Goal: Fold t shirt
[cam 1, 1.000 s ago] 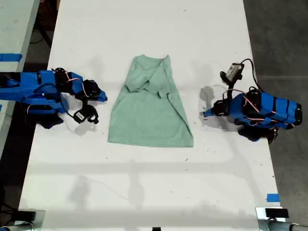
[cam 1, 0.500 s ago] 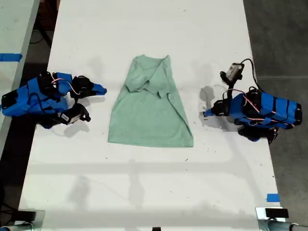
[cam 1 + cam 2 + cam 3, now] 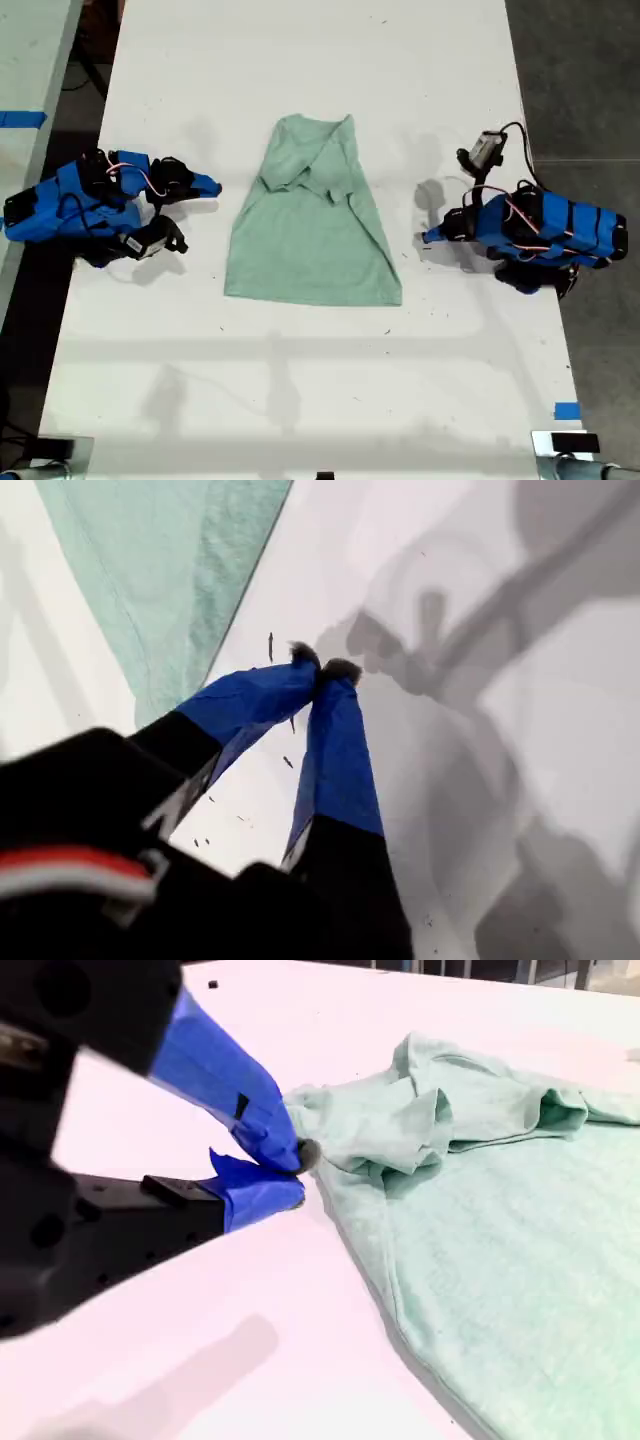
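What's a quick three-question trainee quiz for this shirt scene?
1. True or false: my first gripper is gripping the shirt.
2. The shirt's sleeves are: A spread out flat; B folded in onto the body; C hanging off the table.
3. Fill in: in the exterior view, my second gripper sits on the shirt's ____ side.

Key: 1 false, it is shut on nothing, beside the cloth. 2 B. 3 left.
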Controlling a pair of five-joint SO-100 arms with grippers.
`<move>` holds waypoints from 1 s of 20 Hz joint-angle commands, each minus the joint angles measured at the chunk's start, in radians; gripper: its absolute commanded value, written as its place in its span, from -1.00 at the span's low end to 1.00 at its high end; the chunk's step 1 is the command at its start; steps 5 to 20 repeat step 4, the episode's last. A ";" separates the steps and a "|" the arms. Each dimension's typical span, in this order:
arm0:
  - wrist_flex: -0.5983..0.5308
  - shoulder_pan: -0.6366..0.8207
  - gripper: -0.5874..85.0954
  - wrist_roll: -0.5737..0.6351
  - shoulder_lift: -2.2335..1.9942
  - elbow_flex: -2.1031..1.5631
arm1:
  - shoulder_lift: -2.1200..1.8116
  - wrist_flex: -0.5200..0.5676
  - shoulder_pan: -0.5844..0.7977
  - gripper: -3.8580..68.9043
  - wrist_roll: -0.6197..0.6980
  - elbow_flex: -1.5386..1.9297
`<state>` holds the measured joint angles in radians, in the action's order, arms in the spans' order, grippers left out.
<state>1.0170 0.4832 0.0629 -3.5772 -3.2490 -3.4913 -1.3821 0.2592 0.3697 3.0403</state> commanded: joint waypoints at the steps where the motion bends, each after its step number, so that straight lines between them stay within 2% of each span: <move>1: 0.002 0.006 -0.99 0.003 -0.008 -0.038 | -0.009 0.014 -0.006 -0.84 0.015 0.052; 20: 0.002 0.005 -0.99 0.003 -0.008 -0.038 | -0.009 0.014 0.003 -0.84 0.009 0.052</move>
